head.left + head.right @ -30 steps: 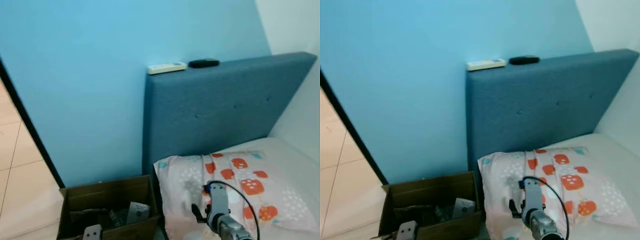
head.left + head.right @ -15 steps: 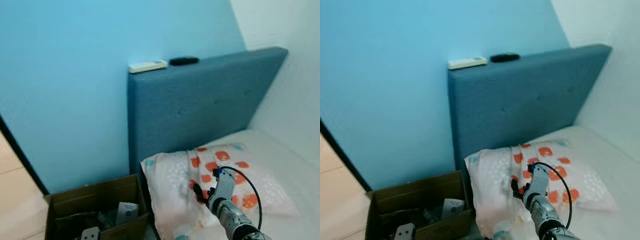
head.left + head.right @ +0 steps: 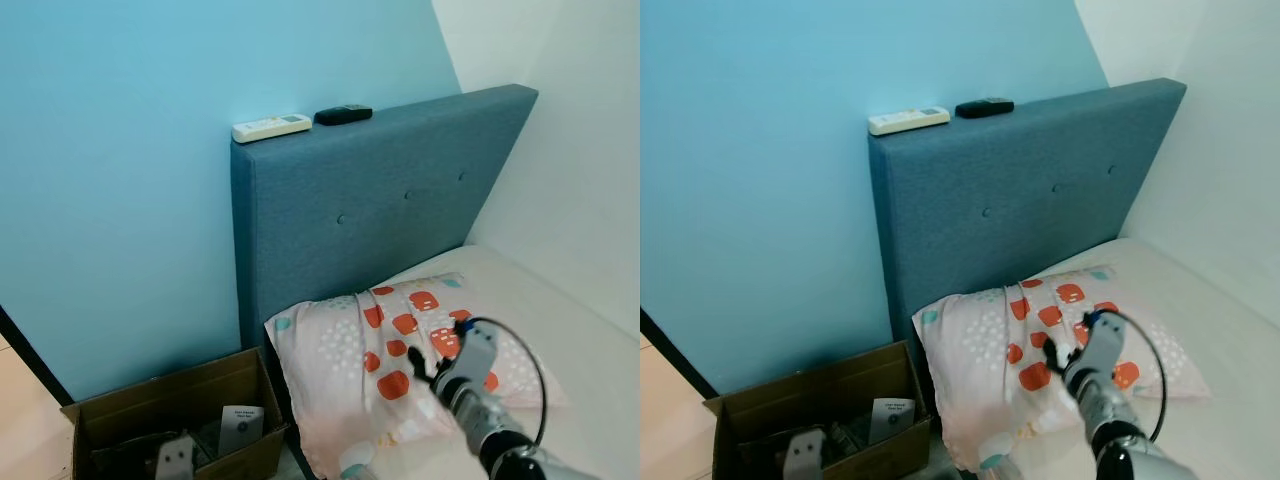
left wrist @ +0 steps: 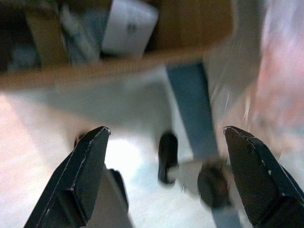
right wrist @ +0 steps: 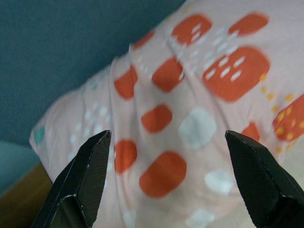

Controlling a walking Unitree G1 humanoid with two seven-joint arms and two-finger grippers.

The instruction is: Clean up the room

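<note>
The contents of the open brown cardboard box on the floor beside the bed are dark and hard to identify; a white printed card stands among them. The left wrist view is motion-blurred. The lower edge of both eye views cuts off the arms.

The right end effector has its two black fingers spread wide apart with nothing between them, aimed at the pale pink pillow with orange and white patches. The right arm reaches forward over the white mattress, its wrist in front of the pillow. The left end effector also stands with fingers apart and empty, low over the pale floor near the box.

A white remote control and a black remote control lie on top of the blue upholstered headboard.

Compared with one second ago, the camera has swung, shifting the headboard and box leftward in frame; the right wrist now sits further right across the pillow.
</note>
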